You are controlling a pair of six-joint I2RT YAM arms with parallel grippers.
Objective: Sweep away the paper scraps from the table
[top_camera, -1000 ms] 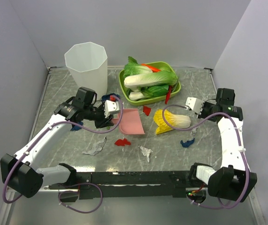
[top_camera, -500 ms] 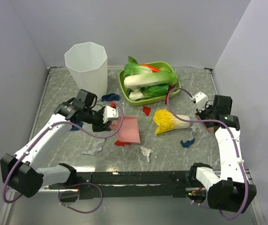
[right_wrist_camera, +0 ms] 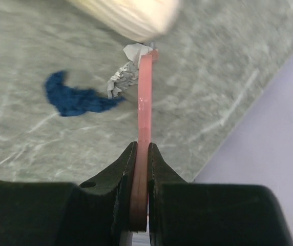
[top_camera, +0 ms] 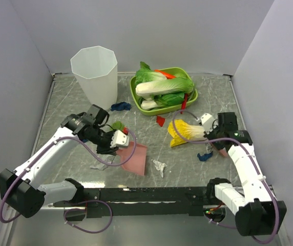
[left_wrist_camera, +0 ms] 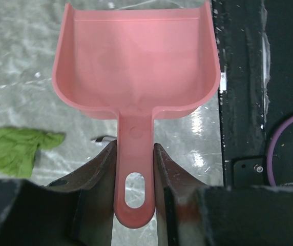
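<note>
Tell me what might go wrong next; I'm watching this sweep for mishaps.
The thin pink scraper in the right pincer ends beside the toy cabbage; a sweep may shove that too.
The dustpan in the left pincer is well apart from the blue scrap and white-grey scrap, so they could scatter.

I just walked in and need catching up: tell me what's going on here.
The left gripper holds a pink dustpan by its handle; the pan is empty. The right gripper is shut on a thin pink tool, its tip at a white-grey scrap beside a blue scrap. Other scraps lie scattered on the table.
</note>
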